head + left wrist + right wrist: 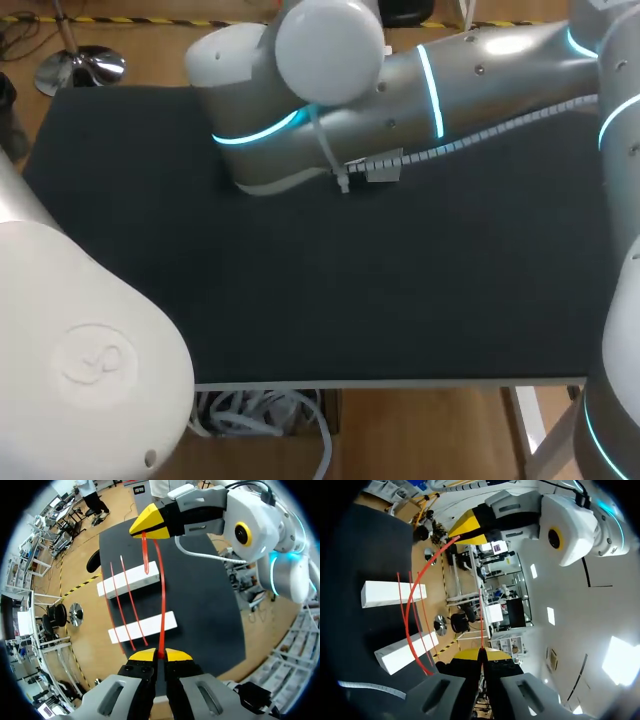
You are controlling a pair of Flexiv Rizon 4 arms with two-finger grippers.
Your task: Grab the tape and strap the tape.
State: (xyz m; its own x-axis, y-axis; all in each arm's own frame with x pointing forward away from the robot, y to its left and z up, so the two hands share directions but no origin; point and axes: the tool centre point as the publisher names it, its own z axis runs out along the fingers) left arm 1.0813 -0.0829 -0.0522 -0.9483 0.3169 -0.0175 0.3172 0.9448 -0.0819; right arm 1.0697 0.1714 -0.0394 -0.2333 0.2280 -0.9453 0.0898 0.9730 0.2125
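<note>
Left gripper is clamped on the red tape: both yellow tips are pinched together with the strand coming out between them. Right gripper is likewise clenched on the red tape, with a thin strand running straight ahead from between its tips.

In the left wrist view the right gripper sits ahead and above the table, tips together on the tape. One strand runs from it to the left gripper, and a shorter one hangs down onto the farther white block. More tape strands cross both that block and the nearer white block. Can't tell whether the tape passes under them.

In the right wrist view the left gripper is ahead, and the tape curves from its tips down past both white blocks.

The blocks lie parallel and apart on the black table.

In the head view the right arm comes in from the right and reaches across the far side of the table. Left arm fills the near-left corner. Grippers, tape and blocks are hidden there, except the end of one white block.
</note>
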